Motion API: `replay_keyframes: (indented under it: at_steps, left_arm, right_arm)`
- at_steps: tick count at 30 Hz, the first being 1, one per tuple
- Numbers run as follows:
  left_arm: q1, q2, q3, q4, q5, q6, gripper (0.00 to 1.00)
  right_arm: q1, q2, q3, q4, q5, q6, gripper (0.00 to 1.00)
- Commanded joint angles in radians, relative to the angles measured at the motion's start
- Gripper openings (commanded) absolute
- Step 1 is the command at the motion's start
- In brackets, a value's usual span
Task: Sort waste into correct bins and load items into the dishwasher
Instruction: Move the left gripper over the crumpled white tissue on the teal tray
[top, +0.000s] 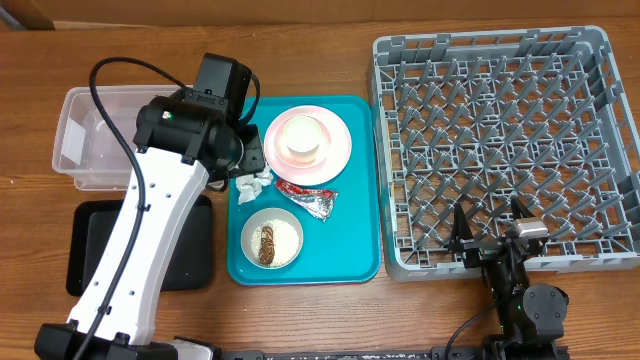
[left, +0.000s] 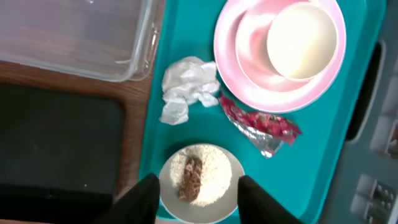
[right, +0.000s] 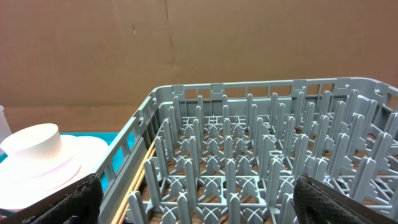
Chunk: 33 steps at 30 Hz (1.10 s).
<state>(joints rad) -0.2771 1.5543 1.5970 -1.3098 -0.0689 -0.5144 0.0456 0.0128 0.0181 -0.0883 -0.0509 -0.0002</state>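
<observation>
The left gripper (left: 196, 190) hangs with its fingers part open, much higher than the white bowl (left: 166, 171) at the teal tray's (left: 186, 25) near end. It is clear of the rim. Brown scraps (left: 189, 177) lie on pale crumbs inside the bowl.

Beyond sit the crumpled tissue (left: 186, 87) and the foil wrapper (left: 261, 127), then the pink plate (left: 249, 99) carrying the pink bowl (left: 255, 43) (cream cup (left: 301, 40) nested in it).

The clear tub (left: 74, 31) and black tray (left: 56, 143) stand beside the teal tray on the surface (top: 330, 40) — seen from overhead, the left arm partly hides both.

The right gripper (top: 490, 235), fingers apart, sits at the grey rack's (top: 500, 130) edge.
</observation>
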Motion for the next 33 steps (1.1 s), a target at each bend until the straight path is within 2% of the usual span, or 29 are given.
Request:
replay_keyframes:
  at_steps: [1, 3, 8, 17, 24, 33]
  left_arm:
    - [0.003, -0.004, -0.037, 0.021, -0.050, -0.171, 0.47]
    - [0.002, -0.004, -0.060, 0.031, -0.071, -0.253, 0.57]
    - [0.002, -0.004, -0.140, 0.068, -0.161, -0.411, 0.73]
    - [0.001, -0.004, -0.344, 0.261, -0.150, -0.535, 0.76]
    - [0.001, -0.004, -0.469, 0.456, -0.151, -0.537, 0.80]
    - [-0.002, -0.004, -0.573, 0.600, -0.147, -0.541, 0.81]
  right_arm:
    - [-0.008, -0.010, -0.010, 0.007, 0.005, 0.004, 1.00]
    - [-0.008, -0.010, -0.010, 0.007, 0.005, 0.004, 1.00]
    - [-0.008, -0.010, -0.010, 0.007, 0.005, 0.004, 1.00]
    - [-0.008, -0.010, -0.010, 0.007, 0.005, 0.004, 1.00]
    - [-0.008, -0.010, -0.010, 0.007, 0.005, 0.004, 1.00]
    - [-0.008, -0.010, -0.010, 0.007, 0.005, 0.004, 1.00]
